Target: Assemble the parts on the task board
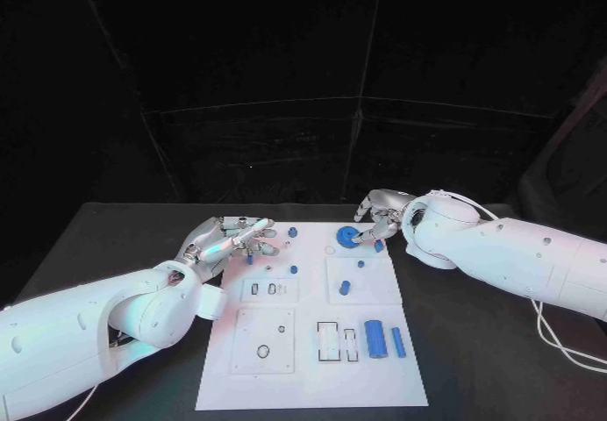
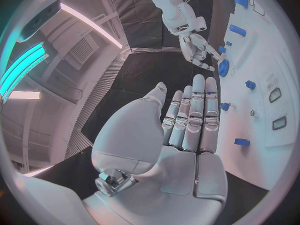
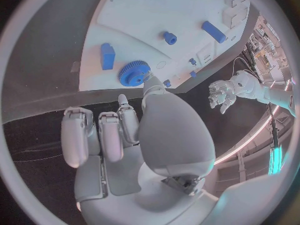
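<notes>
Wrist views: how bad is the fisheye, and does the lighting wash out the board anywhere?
Left wrist view: strong fisheye, the task board bends along the circle's rim; bright cyan lamp glare beside it. Right wrist view: the board's edges curve too, blue gear stays readable by the right hand. Head view: board evenly lit, no blown patches, background black; left hand crisp.
</notes>
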You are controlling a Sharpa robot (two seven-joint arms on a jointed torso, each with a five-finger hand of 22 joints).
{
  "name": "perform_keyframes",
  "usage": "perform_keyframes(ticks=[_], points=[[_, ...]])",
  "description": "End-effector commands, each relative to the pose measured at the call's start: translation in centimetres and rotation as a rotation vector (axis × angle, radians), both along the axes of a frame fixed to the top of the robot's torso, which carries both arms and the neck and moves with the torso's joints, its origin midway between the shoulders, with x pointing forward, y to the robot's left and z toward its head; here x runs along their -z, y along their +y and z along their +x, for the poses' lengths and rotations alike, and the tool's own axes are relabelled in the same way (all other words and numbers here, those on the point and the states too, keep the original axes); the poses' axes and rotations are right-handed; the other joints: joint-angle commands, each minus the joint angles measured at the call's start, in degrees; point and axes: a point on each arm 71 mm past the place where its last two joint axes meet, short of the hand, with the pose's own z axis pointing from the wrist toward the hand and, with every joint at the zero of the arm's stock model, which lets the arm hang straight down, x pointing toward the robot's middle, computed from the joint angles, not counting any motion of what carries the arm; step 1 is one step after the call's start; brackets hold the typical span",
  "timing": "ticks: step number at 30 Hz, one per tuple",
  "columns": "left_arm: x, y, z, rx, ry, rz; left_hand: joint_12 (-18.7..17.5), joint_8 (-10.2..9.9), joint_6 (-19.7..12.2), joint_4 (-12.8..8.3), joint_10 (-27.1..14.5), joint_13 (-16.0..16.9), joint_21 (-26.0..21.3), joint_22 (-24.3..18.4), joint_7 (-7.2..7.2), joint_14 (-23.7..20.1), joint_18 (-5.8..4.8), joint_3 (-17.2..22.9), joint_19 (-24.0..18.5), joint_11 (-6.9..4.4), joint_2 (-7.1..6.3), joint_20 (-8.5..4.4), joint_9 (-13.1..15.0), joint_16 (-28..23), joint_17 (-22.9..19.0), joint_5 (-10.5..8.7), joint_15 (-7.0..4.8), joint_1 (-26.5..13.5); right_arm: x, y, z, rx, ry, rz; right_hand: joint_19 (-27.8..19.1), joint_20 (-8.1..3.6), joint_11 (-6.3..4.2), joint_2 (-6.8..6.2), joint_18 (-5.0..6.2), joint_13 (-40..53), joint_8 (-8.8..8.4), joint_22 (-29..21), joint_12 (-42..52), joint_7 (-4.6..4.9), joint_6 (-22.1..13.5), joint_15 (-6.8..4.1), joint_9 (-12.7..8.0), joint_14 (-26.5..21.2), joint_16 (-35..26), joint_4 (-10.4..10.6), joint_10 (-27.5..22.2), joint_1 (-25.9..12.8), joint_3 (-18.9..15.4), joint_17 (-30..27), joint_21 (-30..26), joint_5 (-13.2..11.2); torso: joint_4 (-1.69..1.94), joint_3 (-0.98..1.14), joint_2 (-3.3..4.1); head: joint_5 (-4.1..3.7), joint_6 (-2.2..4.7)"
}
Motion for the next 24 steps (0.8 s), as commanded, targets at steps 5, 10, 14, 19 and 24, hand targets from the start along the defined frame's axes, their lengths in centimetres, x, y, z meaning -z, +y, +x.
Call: perform_keyframes(ticks=[5, 10, 14, 19, 24], points=[[0.0, -0.2, 0.0, 0.019, 0.006, 0.0, -0.2, -0.4, -0.3, -0.4, -0.3, -0.1, -0.2, -0.1, 0.15, -0.4, 0.76, 0.3, -0.3, 0.01, 0.41, 0.15, 0.0, -0.3, 0.2, 0.06, -0.04, 0.6, 0.1, 0.6, 0.2, -0.014, 0.006, -0.06, 1.1, 0.01, -0.07, 0.63, -0.72, 3.5, 0.97, 6.2, 1.6, -0.13, 0.2, 0.34, 0.1, 4.7, 0.3, -0.3, 1.2, 1.4, 0.9, 9.3, 0.5, -0.5, 0.13, -0.06, 0.05, -0.1, -0.14], [0.1, -0.2, 0.0, 0.02, 0.008, 0.001, -0.2, -0.4, -0.3, -0.5, -0.3, -0.1, -0.2, -0.1, 0.14, -0.4, 0.76, 0.4, -0.3, 0.01, 0.42, 0.15, 0.0, -0.3, 0.2, 0.06, -0.04, 0.6, 0.0, 0.9, 0.2, -0.022, -0.006, -0.063, 1.2, -0.07, -0.15, 1.18, -0.77, 4.1, 1.31, 6.5, 2.1, -0.24, 0.4, 0.22, 0.1, 4.7, 0.4, -0.5, 1.5, 1.7, 1.4, 9.5, 0.6, -0.4, 0.08, -0.11, 0.04, -0.06, -0.31], [0.1, -0.2, 0.0, 0.021, 0.01, 0.001, -0.2, -0.4, -0.3, -0.5, -0.3, -0.1, -0.2, -0.1, 0.15, -0.4, 0.76, 0.4, -0.3, 0.0, 0.45, 0.14, 0.0, -0.3, 0.2, 0.06, -0.04, 0.7, 0.0, 1.3, 0.3, -0.03, -0.01, -0.063, 1.3, -0.18, -0.23, 1.7, -0.81, 4.6, 1.78, 6.7, 2.5, -0.35, 0.8, 0.07, 0.2, 4.7, 0.4, -0.9, 1.7, 2.0, 1.8, 9.6, 0.7, -0.7, 0.07, -0.1, 0.06, 0.04, -0.34], [0.1, -0.2, 0.0, 0.022, 0.011, 0.002, -0.2, -0.4, -0.3, -0.5, -0.3, -0.1, -0.2, -0.1, 0.15, -0.4, 0.76, 0.4, -0.3, 0.0, 0.45, 0.14, 0.0, -0.3, 0.2, 0.06, -0.04, 0.7, 0.1, 1.5, 0.3, -0.035, -0.005, -0.069, 1.4, -0.32, -0.31, 2.28, -0.83, 4.7, 2.16, 6.8, 2.5, -0.44, 1.2, -0.09, 0.2, 4.7, 0.4, -1.4, 1.8, 2.3, 2.2, 9.6, 0.8, -1.1, 0.11, -0.12, 0.07, 0.0, -0.41], [0.1, -0.2, 0.0, 0.024, 0.013, 0.002, -0.2, -0.4, -0.3, -0.5, -0.3, -0.1, -0.2, -0.1, 0.15, -0.4, 0.76, 0.4, -0.3, 0.0, 0.45, 0.14, 0.0, -0.3, 0.2, 0.06, -0.04, 0.7, 0.2, 1.7, 0.4, -0.04, 0.0, -0.078, 1.4, -0.4, -0.34, 2.61, -0.84, 4.8, 2.35, 6.9, 2.6, -0.48, 1.4, -0.17, 0.2, 4.7, 0.4, -1.8, 1.8, 2.5, 2.4, 9.6, 0.8, -1.4, 0.11, -0.1, 0.08, 0.17, -0.44]])
